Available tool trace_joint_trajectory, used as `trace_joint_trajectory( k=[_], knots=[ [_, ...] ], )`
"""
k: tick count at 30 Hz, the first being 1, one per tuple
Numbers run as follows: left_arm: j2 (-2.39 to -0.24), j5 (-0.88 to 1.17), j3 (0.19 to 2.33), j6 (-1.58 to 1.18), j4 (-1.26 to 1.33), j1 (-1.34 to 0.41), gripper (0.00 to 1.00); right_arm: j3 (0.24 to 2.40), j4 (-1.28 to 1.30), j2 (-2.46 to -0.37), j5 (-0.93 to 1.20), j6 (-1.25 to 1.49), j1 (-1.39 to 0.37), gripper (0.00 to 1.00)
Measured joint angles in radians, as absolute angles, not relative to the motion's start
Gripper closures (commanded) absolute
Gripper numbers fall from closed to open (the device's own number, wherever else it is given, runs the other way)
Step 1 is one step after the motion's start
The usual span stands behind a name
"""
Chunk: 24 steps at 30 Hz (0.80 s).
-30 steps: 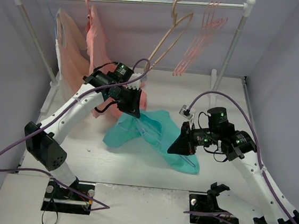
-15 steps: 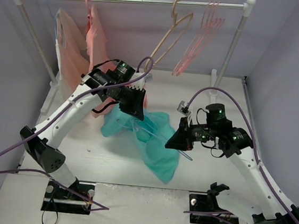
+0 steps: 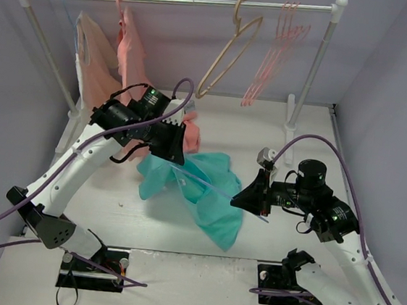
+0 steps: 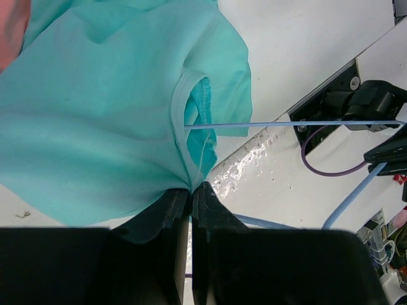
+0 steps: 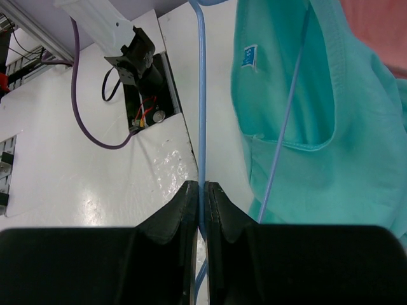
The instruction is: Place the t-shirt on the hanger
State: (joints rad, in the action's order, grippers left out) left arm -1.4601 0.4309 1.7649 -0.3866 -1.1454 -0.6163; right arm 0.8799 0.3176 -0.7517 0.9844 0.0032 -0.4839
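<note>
The teal t-shirt (image 3: 200,188) hangs lifted over the table, pinched at its collar by my left gripper (image 3: 176,152), which is shut on the fabric (image 4: 102,121). The light-blue hanger (image 3: 218,189) runs from inside the shirt out to my right gripper (image 3: 246,198), which is shut on one of its wires (image 5: 201,114). In the right wrist view a second wire (image 5: 286,121) passes into the shirt's neck opening (image 5: 318,114). In the left wrist view the hanger wire (image 4: 286,124) comes out of the collar.
A rail (image 3: 176,1) at the back carries a peach garment (image 3: 89,60), a salmon-pink garment (image 3: 134,61), a beige hanger (image 3: 233,46) and pink hangers (image 3: 276,51). The rack's posts (image 3: 310,69) stand at the back left and right.
My left gripper has lifted the shirt's collar up and a little left; the shirt has bunched narrower. My right gripper has stayed nearly in place with the hanger wire.
</note>
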Motion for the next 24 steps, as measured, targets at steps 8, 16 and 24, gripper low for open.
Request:
trace_joint_trajectory(
  k=[8, 16, 24],
  knots=[
    [-1.424, 0.377, 1.765, -0.391, -1.146, -0.616, 0.94, 0.839, 0.25, -0.757, 0.982, 0.051, -0.484, 1.0],
    [-1.288, 0.313, 1.702, -0.414, -1.1, -0.616, 0.94, 0.801, 0.179, -0.761, 0.968, 0.099, -0.483, 1.0],
    [-1.285, 0.319, 1.654, -0.436, -1.05, -0.616, 0.94, 0.795, 0.108, -0.778, 0.983, 0.152, -0.479, 1.0]
  ],
)
